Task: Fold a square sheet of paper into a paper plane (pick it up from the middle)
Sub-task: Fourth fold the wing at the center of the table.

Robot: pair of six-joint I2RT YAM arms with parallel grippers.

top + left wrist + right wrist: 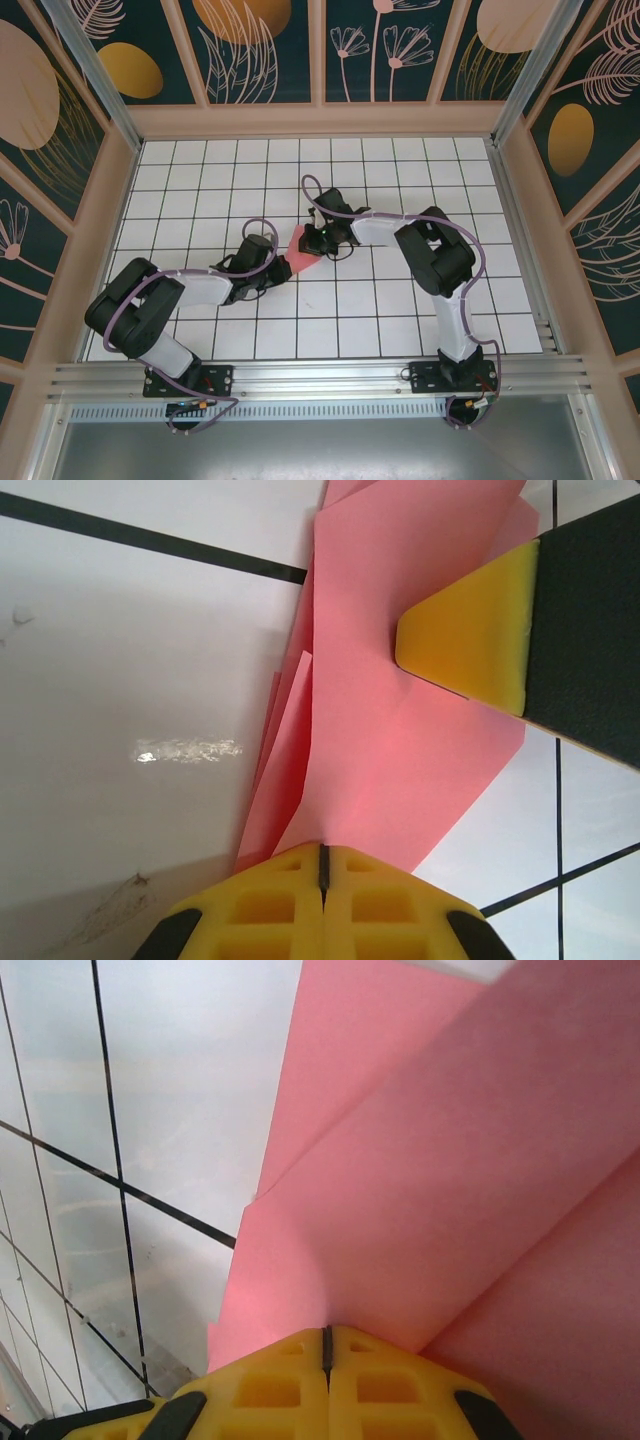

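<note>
The salmon-pink sheet of paper [302, 250] is folded into a small, pointed, layered plane shape at the middle of the tiled table. It lies between my two grippers. My left gripper [286, 263] comes in from the left and is shut on the paper's near edge; in the left wrist view its yellow jaws [322, 862] pinch the pink layers [400, 740]. My right gripper [318, 243] comes in from the right and is shut on the opposite side; its jaws [326, 1338] clamp the folded paper [450, 1180]. One of its yellow fingertips [470, 630] lies against the paper in the left wrist view.
The white grid-tiled table [400, 170] stretches around the paper, with dark patterned walls in beige frames [320, 120] at the back and sides. Both arms bend inward over the table's middle, the right arm's elbow [435, 250] standing to the right.
</note>
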